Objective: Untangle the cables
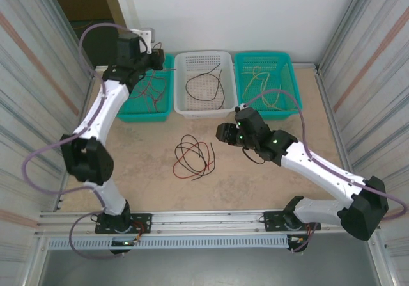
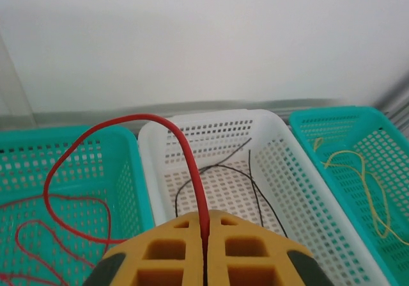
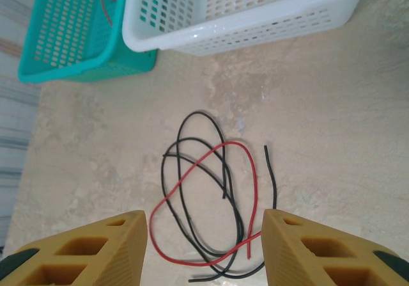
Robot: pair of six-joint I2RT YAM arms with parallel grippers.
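While the left gripper (image 1: pixel 161 62) hangs over the left teal basket (image 1: pixel 150 115) with its pads pressed shut on one red wire (image 2: pixel 186 146), which arches up out of the pinch and drops toward the other reds lying in that basket, the unsorted work sits on the table (image 1: pixel 147 171): a small tangle (image 1: pixel 193 158) of red and black wires, loose loops crossing one another, well apart from all the baskets. We note the right gripper (image 1: pixel 221 133) is much the nearer. Its fingers (image 3: pixel 96 247) are about half open and hold nothing, and in the right wrist view the tangle lies between them and ahead of the tips, touching neither pad. The long axis of the loops runs roughly from the wrist toward the white basket (image 3: pixel 255 27), so most strands cross the closing direction, which favours a pinch. From the top view the tangle lies to the left of the right gripper, slightly toward the near edge. Our judgement: the next move is the right arm's, a descent onto a single strand where it runs clear of its neighbours. The risk is closing where red and black overlap and lifting both. We cannot tell the height above the wires.
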